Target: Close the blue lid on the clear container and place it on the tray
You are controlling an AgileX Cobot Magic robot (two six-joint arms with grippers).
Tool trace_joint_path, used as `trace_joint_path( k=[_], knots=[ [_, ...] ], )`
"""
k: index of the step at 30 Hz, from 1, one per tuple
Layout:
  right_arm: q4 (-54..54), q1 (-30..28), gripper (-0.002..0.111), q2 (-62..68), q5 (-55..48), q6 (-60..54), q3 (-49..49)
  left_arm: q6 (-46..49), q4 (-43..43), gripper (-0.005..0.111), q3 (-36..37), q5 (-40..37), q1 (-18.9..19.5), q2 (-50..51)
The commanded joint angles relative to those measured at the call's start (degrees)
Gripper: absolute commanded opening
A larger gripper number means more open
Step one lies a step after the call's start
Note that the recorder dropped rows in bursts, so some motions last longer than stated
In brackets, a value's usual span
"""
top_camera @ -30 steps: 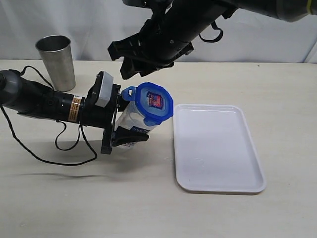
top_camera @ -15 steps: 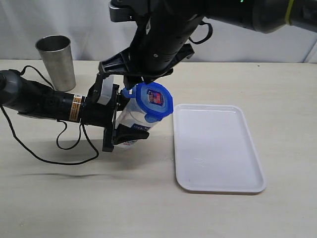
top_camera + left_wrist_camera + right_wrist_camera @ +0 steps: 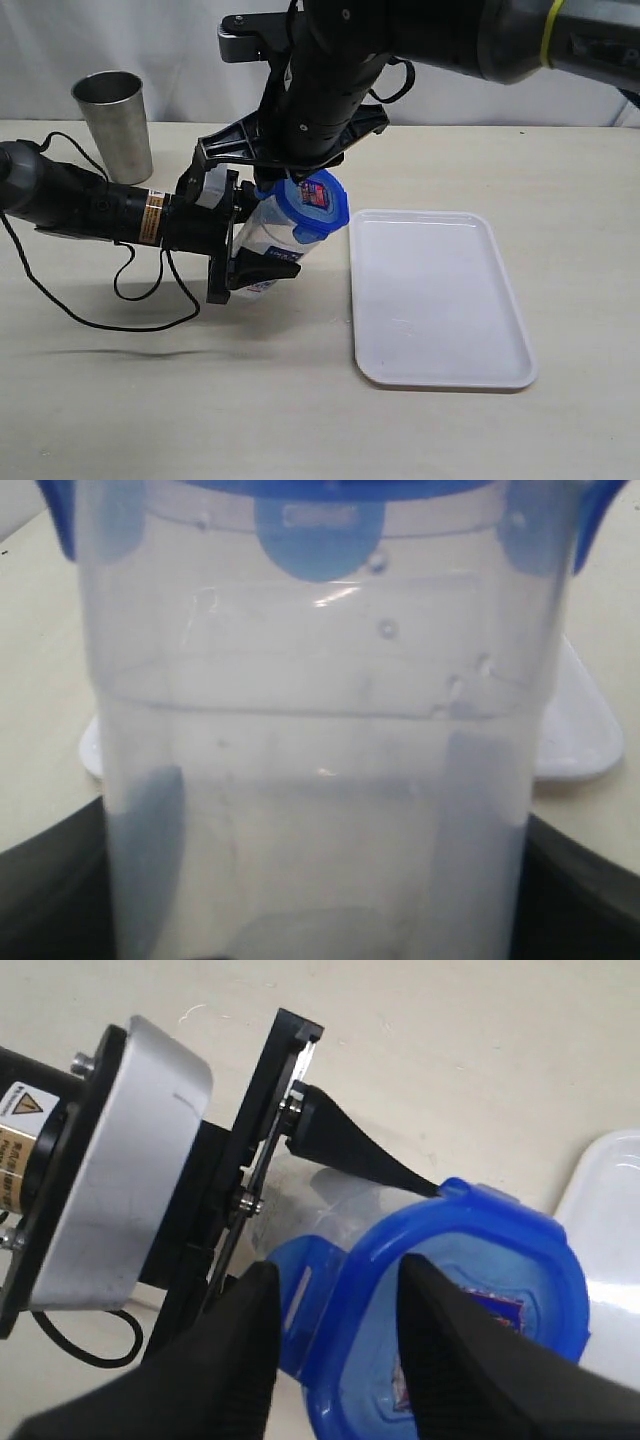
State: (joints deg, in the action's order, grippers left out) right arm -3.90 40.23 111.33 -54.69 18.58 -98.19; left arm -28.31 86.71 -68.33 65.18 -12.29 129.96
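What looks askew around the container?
The clear container leans toward the tray, in the left hand. One flap of the blue lid sticks out, apparently unlatched, between the open fingers of the right hand.

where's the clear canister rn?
Exterior view, left of centre: the tall clear plastic container leans in the left gripper, just left of the flat white rectangular tray, its round blue lid under the right gripper.

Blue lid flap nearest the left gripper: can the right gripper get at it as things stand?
Probably yes. The right gripper is open and straddles that flap of the blue lid from above with nothing between, while the left gripper holds the clear container tilted.
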Motion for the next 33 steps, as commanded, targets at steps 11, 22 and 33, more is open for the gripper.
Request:
trace_joint_path(
  k=[11, 22, 33],
  knots=[
    [-3.0, 2.6, 0.035, 6.1, -6.5, -1.0, 0.3, -0.4, -1.5, 0.0, 0.1, 1.7, -0.4, -0.2],
    [-1.2, 2.6, 0.026, 6.6, -5.6, -4.4, -1.1, -0.4, -1.9, 0.0, 0.1, 2.9, -0.4, -0.2],
    [-11.2, 5.6, 0.025, 8.9, -9.1, -3.1, -2.7, -0.4, -2.2, 0.0, 0.1, 2.8, -0.4, -0.2]
  ],
)
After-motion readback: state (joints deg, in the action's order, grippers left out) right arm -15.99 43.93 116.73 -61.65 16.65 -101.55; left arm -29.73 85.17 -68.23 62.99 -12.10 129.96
